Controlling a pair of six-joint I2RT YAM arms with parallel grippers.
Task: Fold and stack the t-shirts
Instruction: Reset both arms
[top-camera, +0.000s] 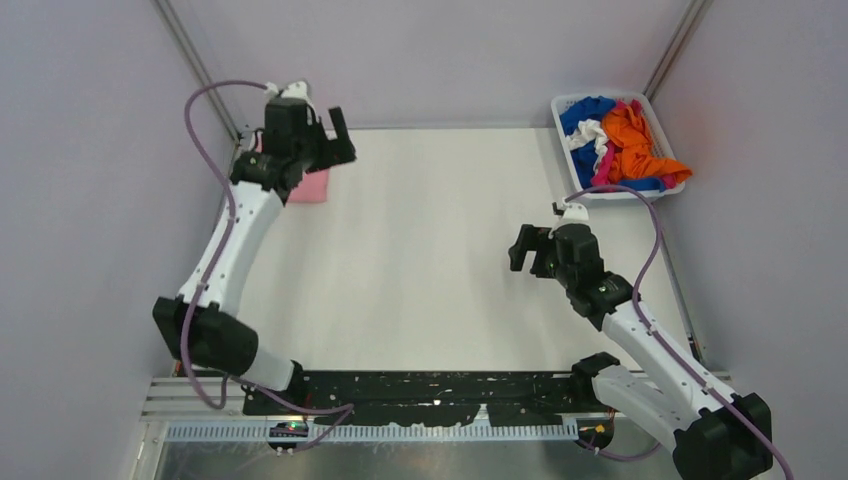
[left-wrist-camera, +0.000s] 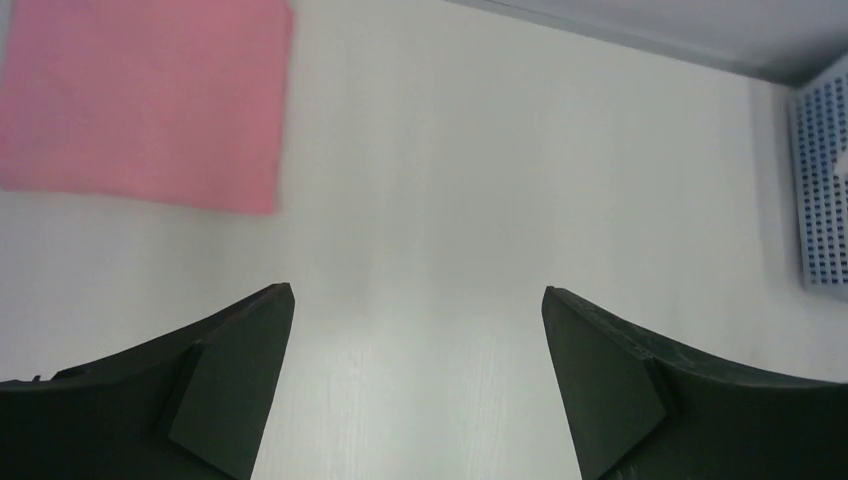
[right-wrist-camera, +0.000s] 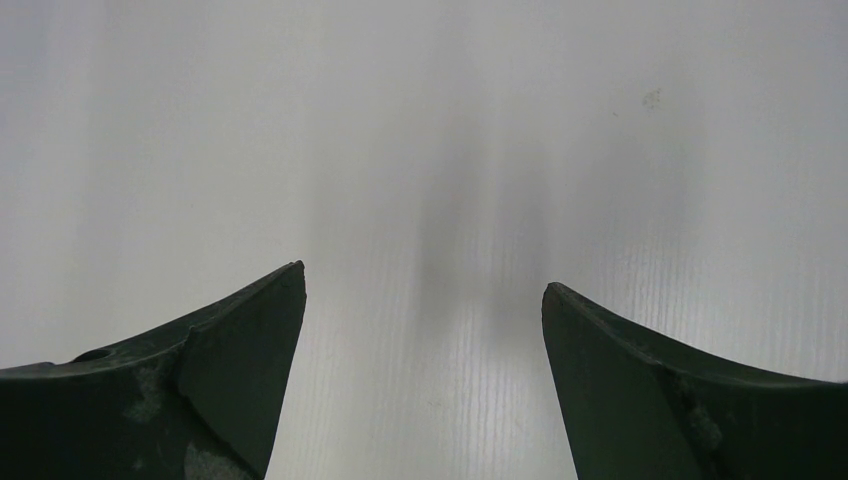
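A folded light pink t-shirt (top-camera: 312, 187) lies flat at the far left of the white table (top-camera: 430, 250); it also shows in the left wrist view (left-wrist-camera: 140, 100), upper left. My left gripper (top-camera: 340, 135) hovers beside it, open and empty (left-wrist-camera: 418, 300). Several crumpled t-shirts lie in the white basket (top-camera: 668, 192) at the far right: orange (top-camera: 636, 140), royal blue (top-camera: 585, 110), white (top-camera: 588, 134), a hot pink strip (top-camera: 605, 165). My right gripper (top-camera: 528, 247) is open and empty over bare table at mid right (right-wrist-camera: 424, 285).
The basket's slotted wall (left-wrist-camera: 822, 180) shows at the right edge of the left wrist view. Pale enclosure walls (top-camera: 430, 60) and metal posts close the table at back and sides. The arm bases sit on a black rail (top-camera: 430, 395) at the near edge.
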